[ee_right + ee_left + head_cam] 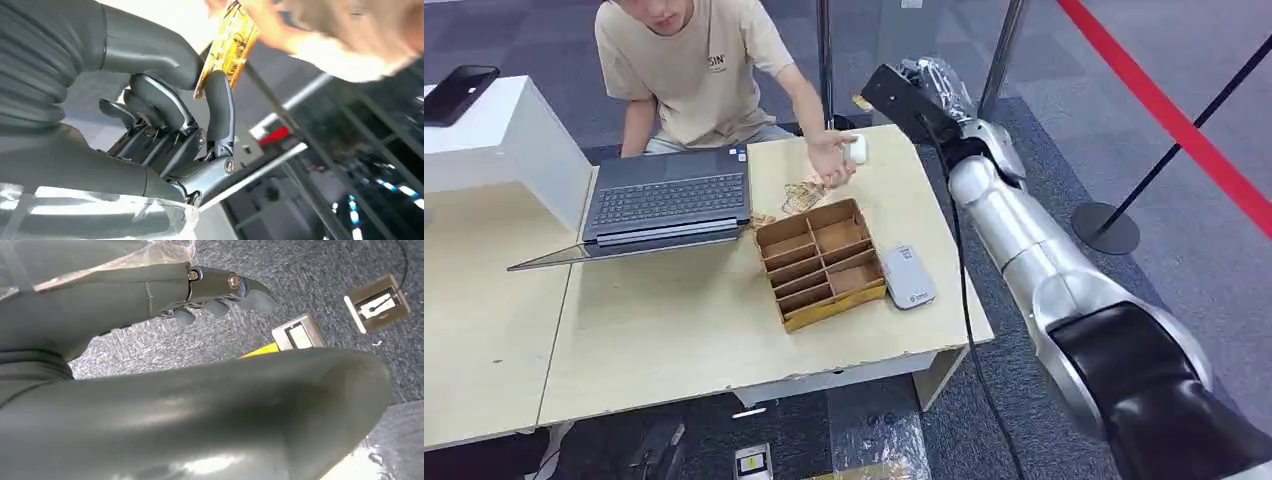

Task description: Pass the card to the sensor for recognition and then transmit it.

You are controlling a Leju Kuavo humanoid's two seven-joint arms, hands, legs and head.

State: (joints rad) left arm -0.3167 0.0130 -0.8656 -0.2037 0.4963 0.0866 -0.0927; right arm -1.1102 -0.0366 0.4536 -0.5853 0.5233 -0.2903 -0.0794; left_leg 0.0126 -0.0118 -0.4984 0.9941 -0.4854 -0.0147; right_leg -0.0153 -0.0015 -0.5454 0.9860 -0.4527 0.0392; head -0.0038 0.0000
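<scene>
Head view: the right arm reaches over the far right corner of the counter (724, 340), toward a person's hand (832, 158). The right hand is hidden behind its own wrist here. A grey sensor (907, 276) lies flat just beside a wooden divided box (820, 263); an open laptop (668, 196) sits to their left.

Left wrist view: the left hand (220, 292) hangs above the carpet (310, 270), fingers (257, 297) loosely curled, grasping nothing.

Right wrist view: the right hand (185, 115) pinches the yellow card (227, 45) between thumb and one finger, other fingers curled. The card's long axis runs away from the palm, its far end at the person's blurred fingertips.
</scene>
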